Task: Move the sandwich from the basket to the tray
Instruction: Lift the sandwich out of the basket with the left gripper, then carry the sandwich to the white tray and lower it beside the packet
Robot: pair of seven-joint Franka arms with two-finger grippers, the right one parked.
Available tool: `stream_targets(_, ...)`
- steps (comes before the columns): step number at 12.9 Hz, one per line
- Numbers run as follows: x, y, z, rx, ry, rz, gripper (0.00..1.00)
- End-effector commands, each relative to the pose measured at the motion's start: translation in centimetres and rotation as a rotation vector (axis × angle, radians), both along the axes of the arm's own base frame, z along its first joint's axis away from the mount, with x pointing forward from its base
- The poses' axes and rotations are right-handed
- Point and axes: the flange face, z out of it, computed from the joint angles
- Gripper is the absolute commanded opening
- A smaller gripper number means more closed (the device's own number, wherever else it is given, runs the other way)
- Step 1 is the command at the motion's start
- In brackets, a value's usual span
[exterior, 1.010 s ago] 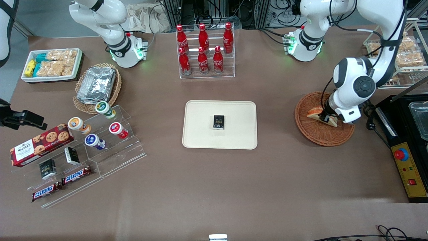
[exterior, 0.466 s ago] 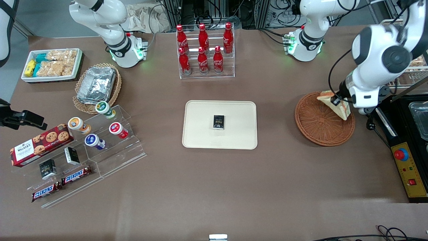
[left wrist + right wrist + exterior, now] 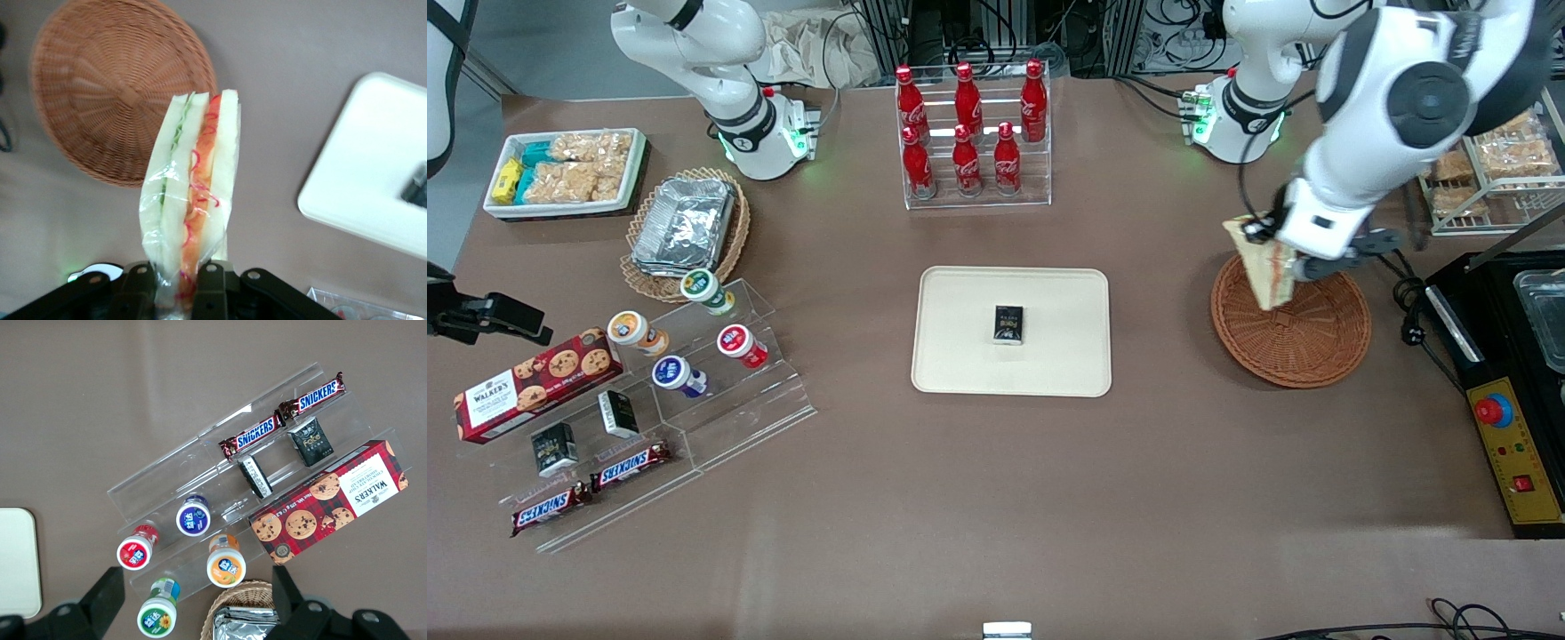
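My left gripper point(image 3: 1270, 238) is shut on the sandwich point(image 3: 1265, 268), a wrapped white-bread wedge with orange-red and green filling, and holds it in the air above the edge of the reddish-brown wicker basket point(image 3: 1303, 342) that faces the tray. In the left wrist view the sandwich point(image 3: 195, 180) hangs from the gripper point(image 3: 175, 287), with the empty basket point(image 3: 113, 87) below. The cream tray point(image 3: 969, 356) lies mid-table toward the parked arm's end from the basket, and it also shows in the left wrist view point(image 3: 373, 167). A small black packet point(image 3: 1009, 324) lies on the tray.
A rack of red cola bottles point(image 3: 971, 133) stands farther from the front camera than the tray. A black machine with a red button point(image 3: 1507, 391) sits beside the basket at the working arm's end. A wire rack of snacks point(image 3: 1494, 169) stands near it.
The gripper lifted the sandwich out of the basket and carried it upward and toward the tray side of the basket's rim. The basket now holds nothing.
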Motion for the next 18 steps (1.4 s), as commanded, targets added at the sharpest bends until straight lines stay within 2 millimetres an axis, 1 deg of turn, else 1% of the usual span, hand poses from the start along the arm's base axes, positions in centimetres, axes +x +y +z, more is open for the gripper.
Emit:
stream_targets(1, -0.5, -6.2, -1.8, -0.039, 0.007, -0.174, 0.00)
stream_targets(2, -1.0, -8.0, -2.5, -0.045, 0.000, -0.208, 0.00)
stream_targets(4, -1.0, -11.2, -5.0, -0.055, -0.001, -0.256, 0.00)
stream_targets(5, -1.9, -13.7, -6.0, -0.050, -0.012, -0.288, 0.00)
stream_targets(6, -2.5, -15.6, -6.7, -0.048, -0.037, -0.285, 0.00)
stream_targets(7, -2.2, -16.5, -8.5, -0.039, -0.051, -0.249, 0.00)
stream_targets(8, -2.5, -18.2, -10.2, -0.038, -0.084, -0.251, 0.00)
stream_targets(9, -2.9, -19.6, -12.4, -0.044, -0.102, -0.251, 0.00)
stream_targets(10, -2.6, -20.1, -14.3, -0.040, -0.124, -0.241, 0.00)
stream_targets(11, -2.2, -20.5, -16.8, -0.020, -0.139, -0.222, 0.00)
stream_targets(12, -2.1, -20.5, -18.7, 0.004, -0.159, -0.238, 0.00)
stream_targets(14, -2.9, -20.0, -21.4, 0.010, -0.175, -0.264, 0.00)
stream_targets(15, -3.1, -19.9, -22.4, 0.006, -0.170, -0.267, 0.00)
stream_targets(18, -3.2, -19.9, -23.8, 0.011, -0.163, -0.283, 0.00)
